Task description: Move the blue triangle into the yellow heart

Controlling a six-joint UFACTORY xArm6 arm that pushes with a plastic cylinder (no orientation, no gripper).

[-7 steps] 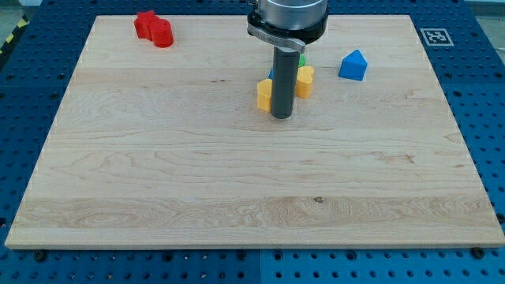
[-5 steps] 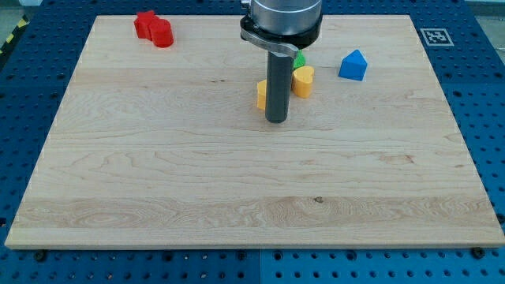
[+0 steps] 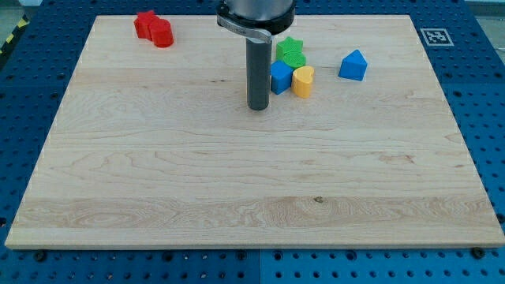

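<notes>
1. Wooden board point(image 3: 158, 181) lies on a blue pegboard table point(image 3: 489, 95).
2. The rod's tip point(image 3: 257, 107) rests just left of a blue block point(image 3: 280, 77), which touches the yellow heart point(image 3: 303, 80).
3. A green block point(image 3: 289, 50), perhaps a star, sits behind them.
4. The blue triangle point(image 3: 353, 65) stands apart, right of the heart.
5. A red block point(image 3: 153, 28) sits at the top left.
6. No gripper shows, only the rod.

no readable text, only a fiducial marker point(image 3: 434, 36)

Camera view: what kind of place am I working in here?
Probably a robotics lab bench. A wooden board sits on a blue perforated table, with a printed marker tag at the board's corner and small toy blocks like the blue triangle.
</notes>
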